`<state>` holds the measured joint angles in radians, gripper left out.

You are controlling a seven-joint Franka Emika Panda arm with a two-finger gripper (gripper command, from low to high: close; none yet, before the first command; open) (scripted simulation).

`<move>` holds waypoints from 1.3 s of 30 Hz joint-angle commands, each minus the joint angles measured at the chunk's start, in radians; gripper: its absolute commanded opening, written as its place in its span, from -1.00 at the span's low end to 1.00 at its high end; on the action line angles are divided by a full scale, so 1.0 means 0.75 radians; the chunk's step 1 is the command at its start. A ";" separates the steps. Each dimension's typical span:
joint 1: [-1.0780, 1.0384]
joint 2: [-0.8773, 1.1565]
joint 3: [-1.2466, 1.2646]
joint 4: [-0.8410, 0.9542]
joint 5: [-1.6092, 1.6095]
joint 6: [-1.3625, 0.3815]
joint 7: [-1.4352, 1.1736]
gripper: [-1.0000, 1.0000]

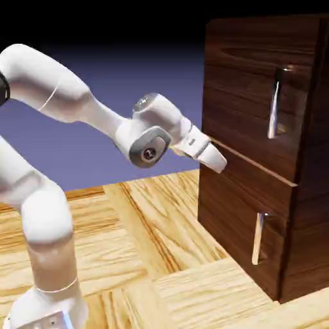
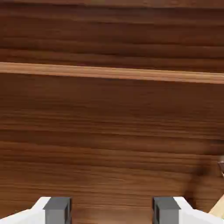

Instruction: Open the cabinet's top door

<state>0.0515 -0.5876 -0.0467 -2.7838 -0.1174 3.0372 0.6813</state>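
Cabinet [image 1: 315, 141] stands at the exterior view's right, tall and dark, on a light wooden counter [image 1: 186, 270]. Its top door [image 1: 241, 83] is the upper, larger front panel, and it carries a long silver handle [image 1: 274, 106] set toward the far side of the panel from the arm [image 1: 106, 115]. The door looks shut: its face lies level with the lower door [image 1: 238, 199], with only a pale seam [image 2: 112, 72] running between the two.

None of the opening itself is done, as far as the pictures show. The arm reaches to the cabinet's front, and the claw [image 2: 112, 211] is low on it, near the seam and a little below, well to one side of the long handle. Its two fingertips [image 2: 58, 212] stand wide apart in the hand view, with nothing between them but the wood grain of the panel behind. Whether a tip touches the wood I cannot tell. A small bit of metal [image 2: 222, 165] shows at the hand view's right edge, probably part of the lower door's handle [image 1: 258, 238].

Nearly everything is left, I judge: the claw would have to rise past the seam and move across to the long handle, get its fingers around the bar, close, and pull the door outward. From this low position the likeliest mistake is going for the lower handle instead.
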 commanded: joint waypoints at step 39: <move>0.761 -0.340 -0.901 0.505 -2.262 0.005 -1.152 0.00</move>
<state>0.6219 -0.8425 -0.7222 -2.4050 -1.8138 3.0406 -0.1827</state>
